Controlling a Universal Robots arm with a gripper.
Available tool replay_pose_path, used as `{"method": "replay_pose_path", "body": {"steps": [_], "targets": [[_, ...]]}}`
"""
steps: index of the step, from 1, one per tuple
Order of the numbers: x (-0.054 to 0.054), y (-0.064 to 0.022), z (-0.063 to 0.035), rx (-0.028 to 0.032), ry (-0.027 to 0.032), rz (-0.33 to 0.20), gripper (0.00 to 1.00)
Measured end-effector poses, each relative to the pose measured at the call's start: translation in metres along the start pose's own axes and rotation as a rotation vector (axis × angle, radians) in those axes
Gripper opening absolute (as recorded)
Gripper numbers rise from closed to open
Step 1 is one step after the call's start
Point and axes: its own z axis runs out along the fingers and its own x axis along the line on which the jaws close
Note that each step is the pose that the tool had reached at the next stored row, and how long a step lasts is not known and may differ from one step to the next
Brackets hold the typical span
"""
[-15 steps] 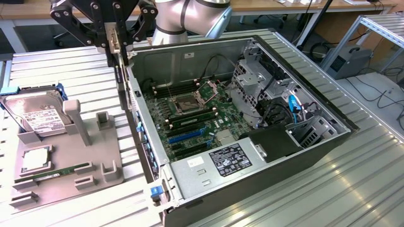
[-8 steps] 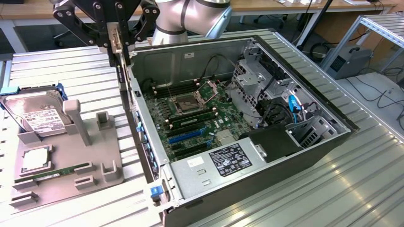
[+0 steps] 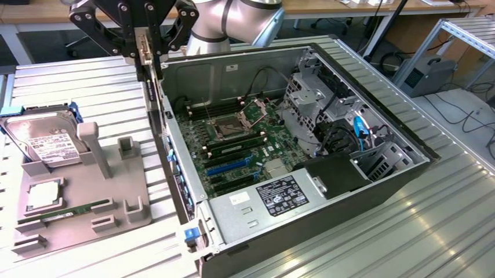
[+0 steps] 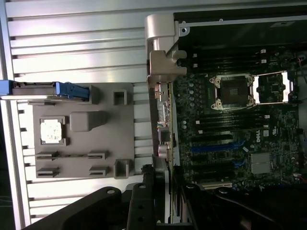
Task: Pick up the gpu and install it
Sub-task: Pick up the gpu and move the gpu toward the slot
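Ribbed metal tabletop [image 3: 433, 231] spreads under everything, and behind it I see wooden desks [image 3: 348, 8], loose cables on the floor and an aluminium frame [image 3: 464, 35] at the exterior view's right.

On the table I count one open computer case [image 3: 371, 191] lying on its side, and one grey tray [image 3: 77, 226] next to it on the exterior view's left. The tray carries three parts: one hard drive [image 3: 43, 142] standing tilted in its blue-edged cradle, one square processor [image 3: 44, 196] lying flat in a pocket, and one slim green RAM stick [image 3: 66, 213] lying in a groove near the tray's front. Inside the case there is one motherboard [image 3: 240, 150] with one processor socket [image 3: 232, 123], its frame flipped up, and one power supply [image 3: 282, 197] with a dark label.

My gripper [image 3: 145, 41] is up at the top of the exterior view, its black fingers [image 3: 179, 29] pressed against the one gpu [image 3: 144, 55], which I hold edge-on and upright. The card hangs above the case wall on the exterior view's left, between the tray and the motherboard, and is not yet seated in any slot.

From my wrist, the gpu [image 4: 163, 124] runs as a narrow strip away from my gripper [image 4: 165, 201], ending in its silvery bracket [image 4: 160, 52], with the tray on one side and the board's blue slots [image 4: 213, 146] on the other.
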Motion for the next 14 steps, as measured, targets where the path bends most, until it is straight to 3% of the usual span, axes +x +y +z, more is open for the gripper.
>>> {"method": "replay_pose_path", "body": {"steps": [14], "targets": [[-0.0076,0.0006,0.0003,0.0001,0.0001,0.0,0.27]]}}
